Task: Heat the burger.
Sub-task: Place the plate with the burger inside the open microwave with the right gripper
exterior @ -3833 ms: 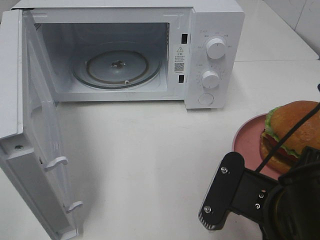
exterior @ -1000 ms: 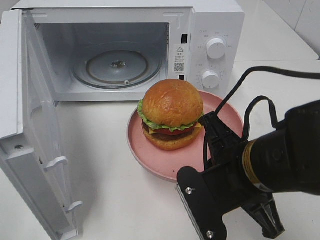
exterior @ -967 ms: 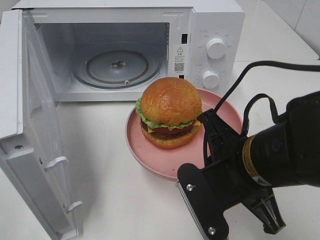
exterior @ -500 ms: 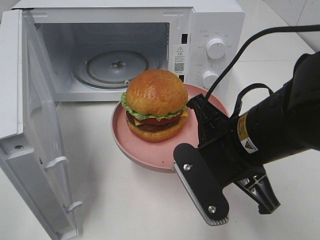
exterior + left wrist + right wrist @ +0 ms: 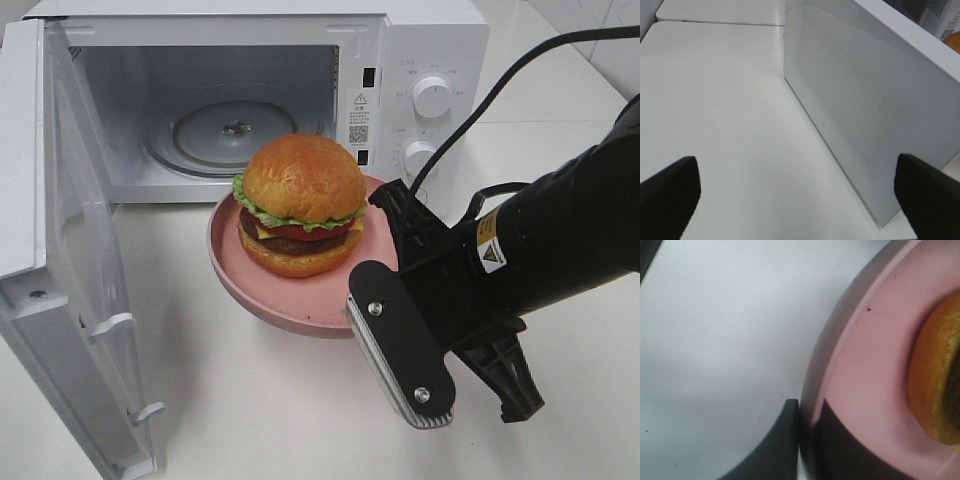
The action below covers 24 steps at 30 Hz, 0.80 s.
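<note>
— Where was the burger [image 5: 302,205]?
— On the round pink plate [image 5: 262,300], just in front of the open white microwave [image 5: 430,40]. It had a glossy domed bun, frilly lettuce, tomato, cheese and a dark patty.
— And the right claw [image 5: 807,426]?
— Clamped on the plate's smooth rim, one dark finger on either side.
— The left claw [image 5: 800,194]?
— Spread wide, holding nothing, over the matte white bench [image 5: 725,115] beside the door [image 5: 865,110] with its dotted panel.
— Inside the oven?
— A round glass turntable [image 5: 200,135].
</note>
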Tool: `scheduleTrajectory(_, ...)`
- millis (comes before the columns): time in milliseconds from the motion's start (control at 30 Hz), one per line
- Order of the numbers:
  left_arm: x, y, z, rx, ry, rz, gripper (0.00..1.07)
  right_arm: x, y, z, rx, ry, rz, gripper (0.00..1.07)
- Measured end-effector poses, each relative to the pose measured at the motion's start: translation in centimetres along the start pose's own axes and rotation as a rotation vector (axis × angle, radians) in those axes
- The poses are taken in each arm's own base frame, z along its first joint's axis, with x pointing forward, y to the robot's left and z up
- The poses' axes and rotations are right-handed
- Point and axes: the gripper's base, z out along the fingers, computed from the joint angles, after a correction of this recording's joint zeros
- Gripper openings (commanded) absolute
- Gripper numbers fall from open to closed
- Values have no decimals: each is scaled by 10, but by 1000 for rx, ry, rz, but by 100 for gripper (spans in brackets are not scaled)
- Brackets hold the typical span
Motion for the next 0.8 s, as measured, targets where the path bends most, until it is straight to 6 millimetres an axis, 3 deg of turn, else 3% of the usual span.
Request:
scheduleTrajectory(567,0,0,0,0,0,0,98,3,-12,12,51,45,21,0)
scheduleTrajectory(800,0,0,0,0,0,0,98,0,-34,24,73,57,30,0)
